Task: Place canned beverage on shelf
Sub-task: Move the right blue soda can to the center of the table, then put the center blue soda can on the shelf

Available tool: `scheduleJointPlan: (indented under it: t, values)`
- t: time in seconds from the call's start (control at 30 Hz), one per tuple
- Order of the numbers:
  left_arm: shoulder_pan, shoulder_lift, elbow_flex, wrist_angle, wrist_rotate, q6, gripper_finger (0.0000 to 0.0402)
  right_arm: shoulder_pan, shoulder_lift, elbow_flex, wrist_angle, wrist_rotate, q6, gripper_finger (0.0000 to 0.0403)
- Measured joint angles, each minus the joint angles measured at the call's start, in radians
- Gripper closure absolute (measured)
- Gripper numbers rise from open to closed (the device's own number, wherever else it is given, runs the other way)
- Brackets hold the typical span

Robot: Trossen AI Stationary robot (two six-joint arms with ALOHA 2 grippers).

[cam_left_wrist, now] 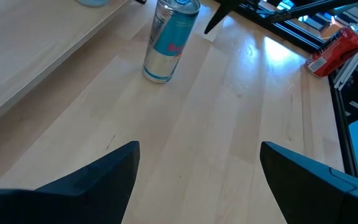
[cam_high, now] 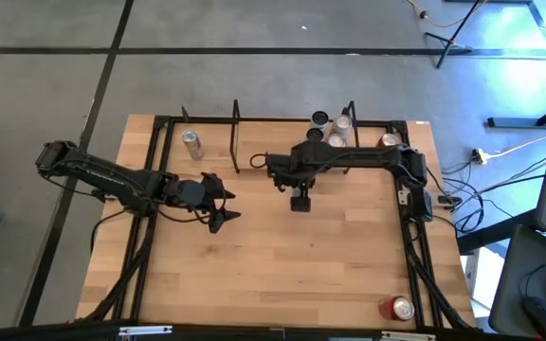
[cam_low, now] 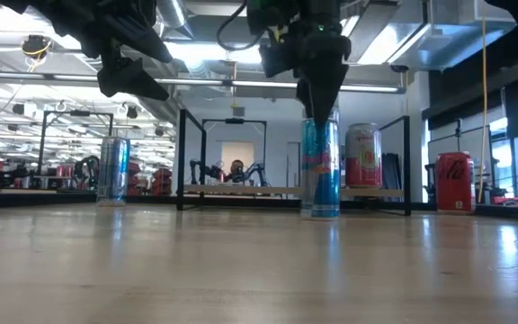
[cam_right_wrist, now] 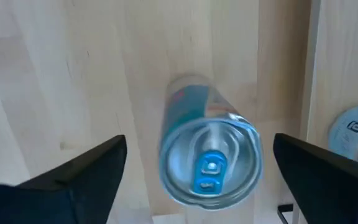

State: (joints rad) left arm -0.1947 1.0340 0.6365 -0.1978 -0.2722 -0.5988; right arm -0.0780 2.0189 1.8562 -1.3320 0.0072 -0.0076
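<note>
Four cameras cover one wooden table (cam_high: 282,256). One hangs overhead, facing straight down on the whole top. One sits at tabletop level, facing the room behind. The right wrist camera looks straight down, close above a tall blue can (cam_right_wrist: 207,149); the left wrist camera views the same can (cam_left_wrist: 169,38) from farther off.
</note>
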Motion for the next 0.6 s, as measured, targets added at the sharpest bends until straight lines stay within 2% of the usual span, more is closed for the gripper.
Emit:
scheduleJointPlan:
  t: [0.13,0.37,0.47,0.6]
  values:
    - [0.0,0.0,0.0,0.0,0.0,0.0,0.0072,-0.001,-0.016,0.025,-0.034,0.0,-0.039,0.0031]
    - [0.0,0.0,0.0,-0.003,-0.007,0.0,0.0072,-0.01,-0.15,0.018,-0.003,-0.024,-0.032,0.0047]
    - [0.0,0.0,0.0,-0.002,-0.008,0.0,0.0072,-0.01,-0.251,-0.067,0.096,-0.019,-0.032,0.0048]
    - [0.0,0.0,0.0,-0.002,-0.009,0.0,0.0072,-0.009,-0.414,-0.283,0.298,-0.018,-0.025,0.0048]
